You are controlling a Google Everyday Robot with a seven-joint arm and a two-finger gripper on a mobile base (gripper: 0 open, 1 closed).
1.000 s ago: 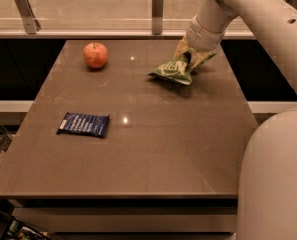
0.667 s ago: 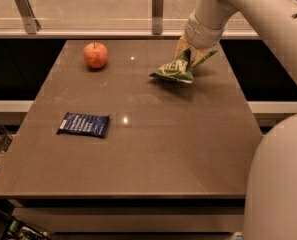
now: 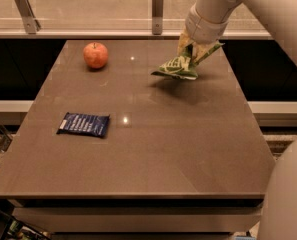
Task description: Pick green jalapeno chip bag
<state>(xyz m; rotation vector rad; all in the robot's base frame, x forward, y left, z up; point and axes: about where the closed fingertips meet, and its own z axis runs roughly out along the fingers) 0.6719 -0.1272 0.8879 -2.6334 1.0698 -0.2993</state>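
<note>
The green jalapeno chip bag (image 3: 180,67) is a crumpled light-green foil bag with white lettering. It hangs tilted above the far right part of the brown table (image 3: 153,149), with its shadow on the tabletop below. My gripper (image 3: 192,50) is shut on the bag's middle and holds it off the surface. My white arm comes down from the upper right.
A red apple (image 3: 95,55) stands at the far left of the table. A flat dark-blue packet (image 3: 84,124) lies at the left, nearer the front. A glass rail with metal posts (image 3: 158,10) runs behind the table. The robot's white body (image 3: 290,199) fills the lower right corner.
The gripper has lifted the chip bag a little higher off the table; the bag's low end no longer touches the surface. The apple and blue packet have not moved.
</note>
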